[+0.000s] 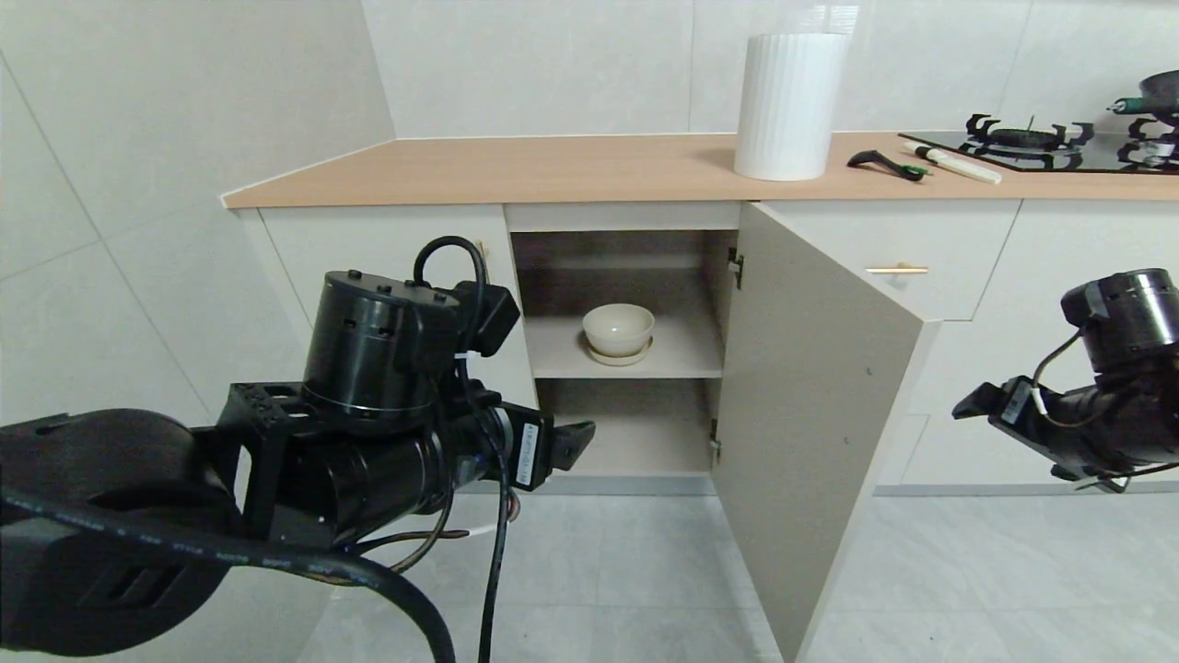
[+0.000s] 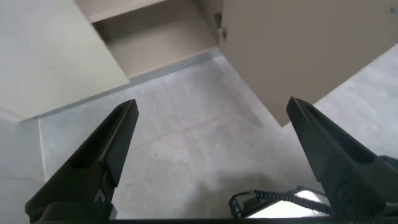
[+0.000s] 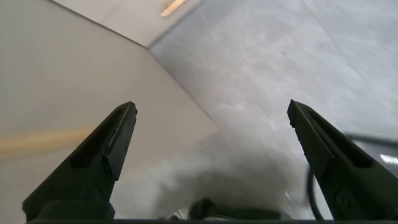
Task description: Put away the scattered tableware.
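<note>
— Where is the tableware to be found?

— A cream bowl point(image 1: 618, 329) is seen on the upper shelf point(image 1: 686, 357) of the open cabinet, seated in a small plate point(image 1: 619, 355) of the same colour. Both stand upright near the middle of the shelf, well apart from the door point(image 1: 811, 396), which is swung out to the right.

— And how are the grippers held?

— The left gripper point(image 2: 211, 107) is seen low before the cabinet, over the floor. Its fingers are spread wide and nothing is held between them. The right gripper point(image 3: 210, 106) is seen on the outer side of the door, equally wide apart and empty.

— How is the bowl expected to handle?

— It is judged to be ceramic: stiff, rather light, glazed and therefore slippery, and easily broken if it is dropped or knocked against the cabinet frame. The plate beneath is not fastened to it, so it may be dragged or left behind when the bowl is lifted.

— Where should hold be taken?

— The rim is thought the best place, with one finger inside the wall and one outside, approached from the front. The plate could be gripped only at its edge, which is thin and lies close to the shelf.
</note>
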